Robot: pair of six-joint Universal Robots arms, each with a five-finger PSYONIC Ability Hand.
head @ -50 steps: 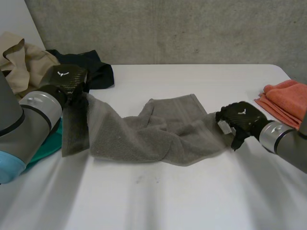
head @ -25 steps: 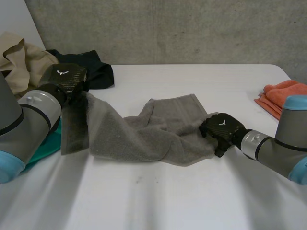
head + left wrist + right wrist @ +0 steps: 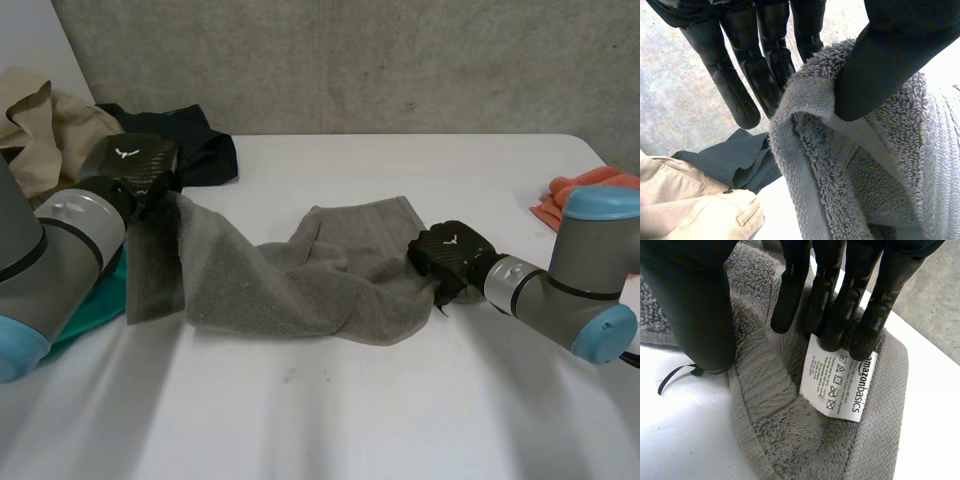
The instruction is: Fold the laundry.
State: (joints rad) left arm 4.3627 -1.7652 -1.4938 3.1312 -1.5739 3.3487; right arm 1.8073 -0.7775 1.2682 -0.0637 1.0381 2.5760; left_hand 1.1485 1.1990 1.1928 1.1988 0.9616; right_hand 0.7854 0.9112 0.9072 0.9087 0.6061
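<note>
A grey towel [image 3: 300, 280] lies crumpled across the middle of the white table [image 3: 330, 410]. My left hand [image 3: 135, 165] holds the towel's left corner lifted off the table. In the left wrist view its thumb [image 3: 875, 75] pinches the hemmed edge of the towel [image 3: 880, 165] against the fingers [image 3: 735, 90]. My right hand [image 3: 450, 255] sits on the towel's right end. In the right wrist view its fingers [image 3: 835, 305] press down by a white care label [image 3: 840, 377]. A ridge of the towel [image 3: 760, 375] is bunched between them and the thumb [image 3: 695, 315].
A beige garment [image 3: 40, 130] and a dark garment [image 3: 190, 140] are heaped at the back left. A teal cloth [image 3: 90, 305] lies under my left arm. A folded orange cloth [image 3: 585, 195] sits at the right edge.
My right hand has slid left onto the towel's right end and its fingers have closed in on the cloth. My left hand has kept its hold and place.
</note>
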